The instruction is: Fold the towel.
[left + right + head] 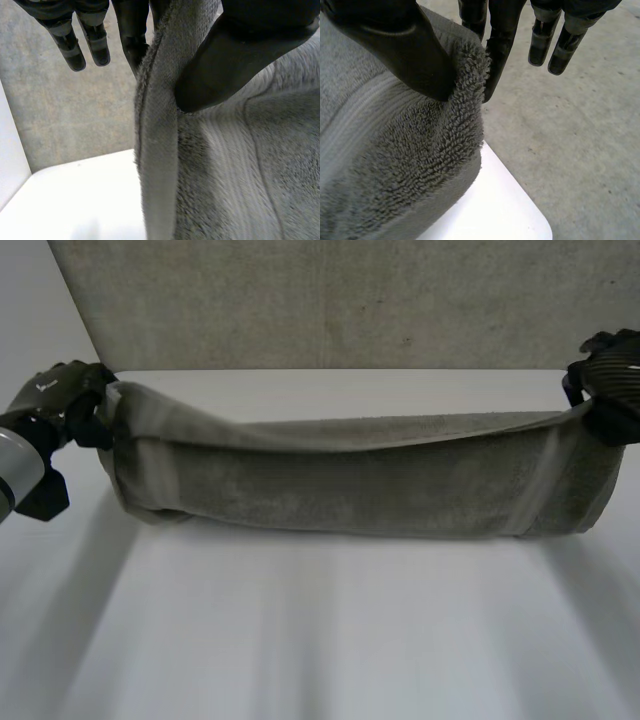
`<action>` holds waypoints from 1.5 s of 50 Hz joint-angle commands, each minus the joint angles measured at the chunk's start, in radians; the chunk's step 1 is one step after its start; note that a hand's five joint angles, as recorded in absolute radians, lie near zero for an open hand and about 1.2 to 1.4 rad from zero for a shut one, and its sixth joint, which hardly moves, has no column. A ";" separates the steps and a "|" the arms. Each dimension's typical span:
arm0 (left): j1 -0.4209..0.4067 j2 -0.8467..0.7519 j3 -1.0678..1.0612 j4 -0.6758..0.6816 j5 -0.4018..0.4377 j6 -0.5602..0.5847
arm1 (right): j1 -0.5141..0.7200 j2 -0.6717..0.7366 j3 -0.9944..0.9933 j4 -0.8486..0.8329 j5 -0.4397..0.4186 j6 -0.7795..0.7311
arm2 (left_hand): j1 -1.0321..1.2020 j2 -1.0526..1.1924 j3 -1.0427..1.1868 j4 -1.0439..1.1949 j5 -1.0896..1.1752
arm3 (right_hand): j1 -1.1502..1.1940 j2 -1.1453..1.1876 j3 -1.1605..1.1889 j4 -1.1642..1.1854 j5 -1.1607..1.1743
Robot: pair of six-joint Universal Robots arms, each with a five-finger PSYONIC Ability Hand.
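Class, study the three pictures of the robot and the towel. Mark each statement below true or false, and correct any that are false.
1. The left hand pinches one end of the towel. True.
2. The right hand is open and apart from the towel. False: its thumb and fingers pinch the towel's other end.
3. The towel lies spread flat on the table. False: it is held up at both ends and sags between the two hands.
4. The towel is grey. True.
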 commanded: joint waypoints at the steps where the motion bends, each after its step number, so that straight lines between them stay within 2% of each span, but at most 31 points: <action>1: -0.009 -0.209 0.174 0.046 -0.004 0.002 | 0.151 0.217 -0.116 -0.132 0.049 -0.192 | 0.057 0.082 -0.045 -0.056 0.040 | 0.071 0.090 -0.033 -0.053 0.085; 4: -0.026 -0.330 0.309 0.075 -0.006 -0.002 | 0.184 0.270 -0.166 -0.198 0.094 -0.215 | 0.063 0.088 -0.045 -0.056 0.046 | 0.071 0.090 -0.033 -0.053 0.085; 5: -0.026 -0.330 0.310 0.075 -0.006 -0.002 | 0.200 0.320 -0.219 -0.277 0.142 -0.217 | 0.063 0.088 -0.045 -0.056 0.046 | 0.071 0.090 -0.033 -0.053 0.085; 6: -0.038 -0.391 0.406 0.110 -0.007 -0.008 | 0.210 0.360 -0.286 -0.380 0.193 -0.204 | 0.066 0.091 -0.045 -0.056 0.049 | 0.071 0.090 -0.033 -0.053 0.085; 7: -0.038 -0.392 0.407 0.110 -0.007 -0.009 | 0.210 0.360 -0.287 -0.381 0.193 -0.204 | 0.066 0.091 -0.045 -0.056 0.049 | 0.071 0.090 -0.033 -0.053 0.085; 8: -0.049 -0.434 0.489 0.163 -0.007 -0.025 | 0.213 0.372 -0.342 -0.451 0.224 -0.192 | 0.066 0.091 -0.045 -0.056 0.049 | 0.071 0.090 -0.033 -0.053 0.085; 9: -0.056 -0.444 0.541 0.220 -0.007 -0.042 | 0.213 0.372 -0.342 -0.451 0.224 -0.192 | 0.072 0.097 -0.045 -0.056 0.055 | 0.071 0.090 -0.033 -0.053 0.085; 10: -0.057 -0.444 0.542 0.221 -0.007 -0.042 | 0.213 0.369 -0.414 -0.521 0.256 -0.163 | 0.072 0.097 -0.045 -0.056 0.055 | 0.071 0.090 -0.033 -0.053 0.085; 12: -0.066 -0.415 0.591 0.358 -0.006 -0.100 | 0.214 0.348 -0.472 -0.545 0.273 -0.102 | 0.081 0.106 -0.045 -0.056 0.064 | 0.071 0.090 -0.033 -0.053 0.085; 13: -0.066 -0.415 0.591 0.359 -0.006 -0.101 | 0.213 0.310 -0.506 -0.542 0.273 -0.029 | 0.081 0.106 -0.045 -0.056 0.064 | 0.071 0.090 -0.033 -0.053 0.085; 14: -0.066 -0.378 0.591 0.427 -0.001 -0.131 | 0.213 0.310 -0.506 -0.542 0.273 -0.028 | 0.086 0.111 -0.045 -0.056 0.069 | 0.071 0.090 -0.033 -0.053 0.085; 15: -0.063 -0.325 0.585 0.485 0.003 -0.160 | 0.205 0.270 -0.517 -0.539 0.269 0.047 | 0.086 0.111 -0.045 -0.056 0.069 | 0.071 0.090 -0.033 -0.053 0.085; 16: -0.063 -0.324 0.585 0.486 0.003 -0.160 | 0.196 0.238 -0.513 -0.536 0.259 0.114 | 0.086 0.111 -0.045 -0.056 0.069 | 0.071 0.090 -0.033 -0.053 0.085; 20: -0.047 -0.203 0.523 0.572 0.020 -0.216 | 0.174 0.195 -0.470 -0.510 0.215 0.199 | 0.086 0.111 -0.045 -0.056 0.069 | 0.071 0.090 -0.033 -0.053 0.085; 22: -0.041 -0.154 0.439 0.622 0.077 -0.243 | 0.164 0.175 -0.436 -0.485 0.179 0.207 | 0.086 0.111 -0.045 -0.056 0.069 | 0.071 0.090 -0.033 -0.053 0.085; 24: -0.040 -0.152 0.410 0.627 0.104 -0.246 | 0.156 0.150 -0.372 -0.443 0.125 0.207 | 0.086 0.111 -0.045 -0.056 0.069 | 0.071 0.090 -0.033 -0.053 0.085; 31: -0.024 -0.168 0.262 0.619 0.177 -0.242 | 0.153 0.138 -0.221 -0.416 0.064 0.199 | 0.086 0.111 -0.045 -0.056 0.069 | 0.071 0.090 -0.033 -0.053 0.085; 34: 0.041 -0.201 0.111 0.623 0.201 -0.240 | 0.139 0.129 -0.126 -0.413 0.031 0.179 | 0.066 0.091 -0.045 -0.056 0.049 | 0.071 0.090 -0.033 -0.053 0.085; 38: 0.062 -0.229 0.012 0.626 0.220 -0.236 | 0.115 0.127 0.027 -0.418 -0.034 0.126 | 0.057 0.082 -0.045 -0.056 0.040 | 0.071 0.090 -0.033 -0.053 0.085; 42: 0.078 -0.260 -0.104 0.630 0.278 -0.229 | 0.107 0.141 0.168 -0.422 -0.086 0.044 | 0.005 0.030 -0.045 -0.056 -0.012 | 0.071 0.090 -0.033 -0.053 0.085; 48: 0.086 -0.297 -0.182 0.603 0.365 -0.226 | 0.067 0.170 0.254 -0.398 -0.086 -0.051 | -0.028 -0.003 -0.045 -0.056 -0.045 | 0.071 0.090 -0.033 -0.053 0.085; 55: 0.086 -0.257 -0.199 0.498 0.390 -0.226 | 0.047 0.113 0.253 -0.251 -0.077 -0.063 | -0.087 -0.061 -0.045 -0.056 -0.104 | 0.071 0.090 -0.033 -0.053 0.085; 57: 0.091 -0.235 -0.204 0.454 0.382 -0.225 | 0.042 0.093 0.250 -0.218 -0.077 -0.059 | -0.233 -0.207 -0.045 -0.056 -0.250 | 0.071 0.090 -0.033 -0.053 0.085; 58: 0.091 -0.235 -0.204 0.454 0.382 -0.225 | 0.036 0.081 0.247 -0.193 -0.078 -0.057 | -0.233 -0.208 -0.045 -0.056 -0.251 | 0.071 0.090 -0.033 -0.053 0.085; 59: 0.091 -0.232 -0.205 0.439 0.379 -0.225 | 0.030 0.076 0.248 -0.176 -0.083 -0.054 | -0.358 -0.333 -0.045 -0.056 -0.376 | 0.071 0.090 -0.033 -0.053 0.085; 60: 0.091 -0.232 -0.205 0.438 0.379 -0.225 | 0.030 0.076 0.248 -0.175 -0.083 -0.054 | -0.360 -0.334 -0.045 -0.056 -0.377 | 0.071 0.090 -0.033 -0.053 0.085; 62: 0.092 -0.231 -0.208 0.420 0.376 -0.222 | 0.029 0.075 0.250 -0.172 -0.084 -0.049 | -0.664 -0.638 -0.045 -0.056 -0.681 | 0.071 0.090 -0.033 -0.053 0.085; 66: 0.097 -0.232 -0.216 0.406 0.374 -0.213 | 0.038 0.079 0.253 -0.165 -0.083 -0.043 | -0.776 -0.751 -0.045 -0.056 -0.794 | 0.071 0.090 -0.033 -0.053 0.085; 68: 0.098 -0.234 -0.228 0.400 0.365 -0.182 | 0.038 0.084 0.254 -0.165 -0.084 -0.043 | -0.987 -0.961 -0.045 -0.056 -1.004 | 0.071 0.090 -0.033 -0.053 0.085; 70: 0.098 -0.234 -0.234 0.397 0.358 -0.156 | 0.038 0.087 0.256 -0.166 -0.084 -0.043 | -1.081 -1.056 -0.045 -0.056 -1.098 | 0.071 0.090 -0.033 -0.053 0.085; 75: 0.100 -0.231 -0.253 0.356 0.330 -0.044 | 0.039 0.095 0.259 -0.166 -0.084 -0.043 | -1.085 -1.060 -0.045 -0.056 -1.102 | 0.071 0.090 -0.033 -0.053 0.085</action>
